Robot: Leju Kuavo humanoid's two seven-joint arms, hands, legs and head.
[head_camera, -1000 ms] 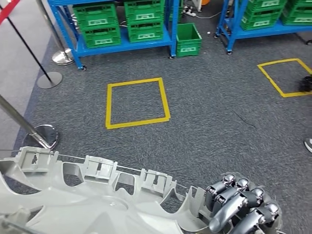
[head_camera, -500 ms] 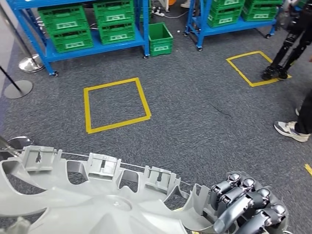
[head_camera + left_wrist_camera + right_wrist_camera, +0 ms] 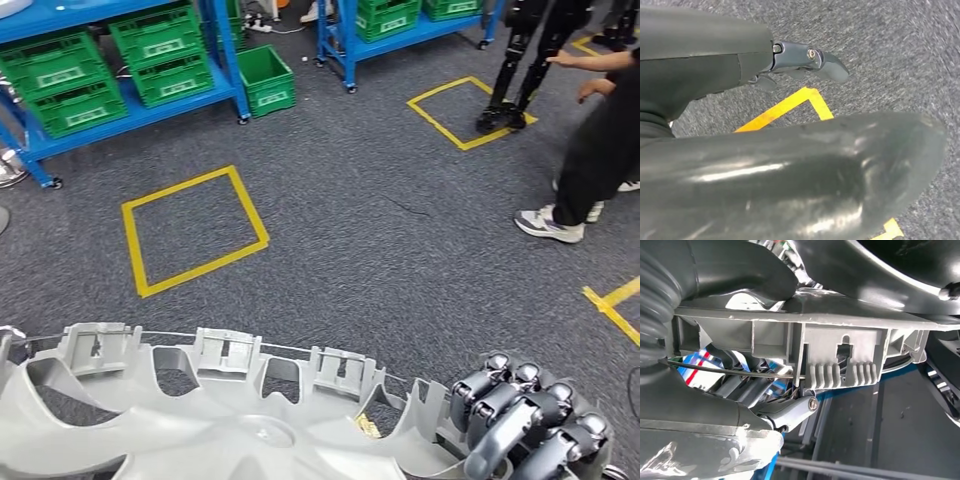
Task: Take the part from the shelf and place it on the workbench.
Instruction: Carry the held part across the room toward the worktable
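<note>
A large pale grey plastic wheel cover with clipped tabs along its rim (image 3: 204, 420) is held low in the head view, above the dark grey carpet (image 3: 362, 250). Its right edge is gripped by the right hand (image 3: 528, 425), whose fingers are curled around the rim. The left hand (image 3: 753, 165) is seen close up; whether it is clamped cannot be told. A yellow tape square (image 3: 192, 230) is marked on the carpet ahead, before blue shelving with green crates (image 3: 158, 55). A person's legs in dark trousers (image 3: 596, 150) are seen at the right
</note>
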